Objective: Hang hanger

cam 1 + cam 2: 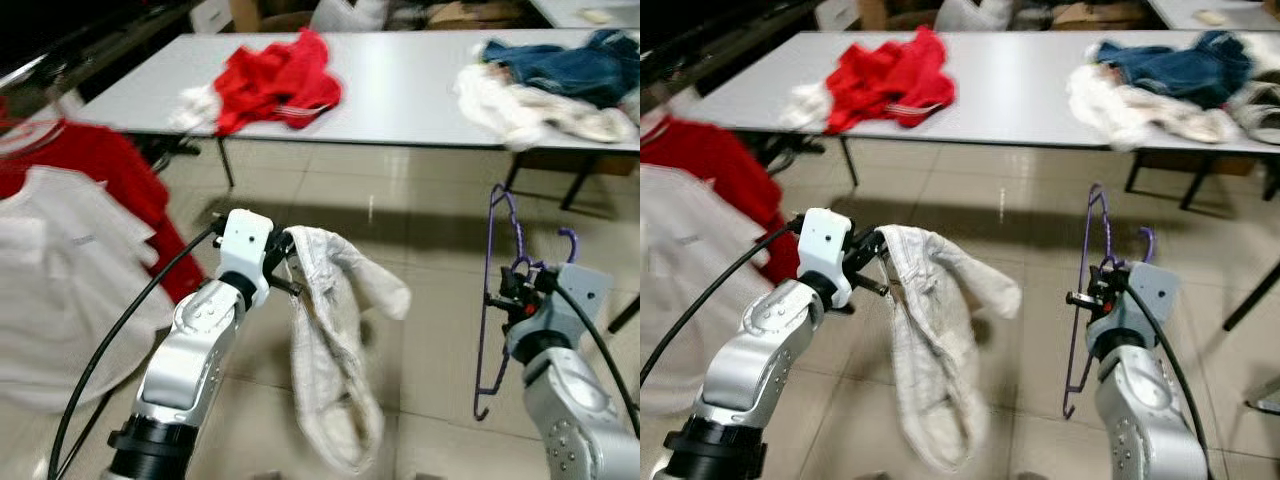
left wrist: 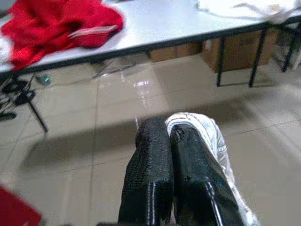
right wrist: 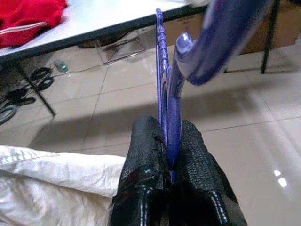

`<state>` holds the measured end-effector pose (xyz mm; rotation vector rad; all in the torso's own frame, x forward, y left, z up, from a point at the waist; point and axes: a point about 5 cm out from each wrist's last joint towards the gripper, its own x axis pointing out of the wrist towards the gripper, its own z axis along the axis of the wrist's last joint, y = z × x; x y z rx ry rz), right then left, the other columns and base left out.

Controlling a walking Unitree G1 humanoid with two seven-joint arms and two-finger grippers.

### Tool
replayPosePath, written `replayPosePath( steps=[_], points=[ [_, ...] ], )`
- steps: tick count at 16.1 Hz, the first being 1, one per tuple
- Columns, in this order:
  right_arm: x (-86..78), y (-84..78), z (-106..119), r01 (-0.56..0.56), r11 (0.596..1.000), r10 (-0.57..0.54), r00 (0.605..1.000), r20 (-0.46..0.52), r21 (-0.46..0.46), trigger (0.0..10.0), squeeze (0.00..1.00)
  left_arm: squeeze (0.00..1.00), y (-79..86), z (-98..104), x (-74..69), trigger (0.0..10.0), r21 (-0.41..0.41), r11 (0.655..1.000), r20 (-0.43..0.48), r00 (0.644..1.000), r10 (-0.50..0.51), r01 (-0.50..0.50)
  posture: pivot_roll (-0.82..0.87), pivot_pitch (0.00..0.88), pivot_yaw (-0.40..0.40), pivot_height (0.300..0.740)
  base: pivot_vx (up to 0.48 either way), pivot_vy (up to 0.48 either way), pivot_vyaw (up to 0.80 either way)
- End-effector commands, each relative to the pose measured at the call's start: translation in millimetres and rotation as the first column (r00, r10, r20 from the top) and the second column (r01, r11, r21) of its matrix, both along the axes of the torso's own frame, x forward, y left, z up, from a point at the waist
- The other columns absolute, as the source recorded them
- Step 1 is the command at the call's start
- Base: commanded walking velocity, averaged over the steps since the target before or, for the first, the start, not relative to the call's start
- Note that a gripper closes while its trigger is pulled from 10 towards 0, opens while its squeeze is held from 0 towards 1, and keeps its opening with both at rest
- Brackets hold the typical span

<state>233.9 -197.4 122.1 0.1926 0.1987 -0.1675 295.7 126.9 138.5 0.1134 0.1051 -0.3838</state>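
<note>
The robot's two arms are cased in smooth silver shells, rounded and segmented, with small dark screw holes dotting the forearm covers. The left arm [image 1: 190,345] ends below in a black ribbed collar and carries a white boxy wrist housing [image 1: 245,240] with a few small dark fastener marks on its face. A thick black cable [image 1: 110,340] loops from that housing down past the forearm. The right arm [image 1: 1135,400] has a grey-blue wrist housing [image 1: 1152,290] with its own black cable trailing along the shell. Each tool has two long black fingers [image 2: 150,179] with a finely knurled, woven-looking pad texture and glossy edges; the right tool [image 3: 171,155] shows pale stitching-like marks along one finger.
</note>
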Motion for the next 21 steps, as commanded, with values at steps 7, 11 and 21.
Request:
replayPosePath(
  steps=[7, 11, 21],
  points=[
    [3.1, 14.6, 9.9, -0.102, 0.995, 0.101, 0.994, 0.046, 0.008, 10.0, 0.00, 0.00, 4.7, 10.7, 2.5, 10.0, -0.009, 0.999, 0.031, 0.998, 0.045, -0.045, -0.13, 0.077, 0.089, 0.740, 0.000, 0.228, 0.00],
    [2.8, 13.3, 10.5, -0.091, 0.996, 0.091, 0.995, 0.052, 0.004, 10.0, 0.00, 0.00, 4.4, 12.9, 2.9, 10.0, -0.008, 1.000, 0.051, 0.998, 0.029, -0.029, -0.12, 0.086, 0.086, 0.740, 0.000, 0.000, 0.00],
    [2.2, 9.7, 10.6, -0.068, 0.998, 0.067, 0.996, 0.059, 0.009, 10.0, 0.00, 0.00, 4.2, 14.0, 2.0, 10.0, -0.004, 1.000, 0.053, 0.999, 0.008, -0.008, -0.12, 0.094, 0.083, 0.740, 0.074, 0.000, 0.00]
  ],
)
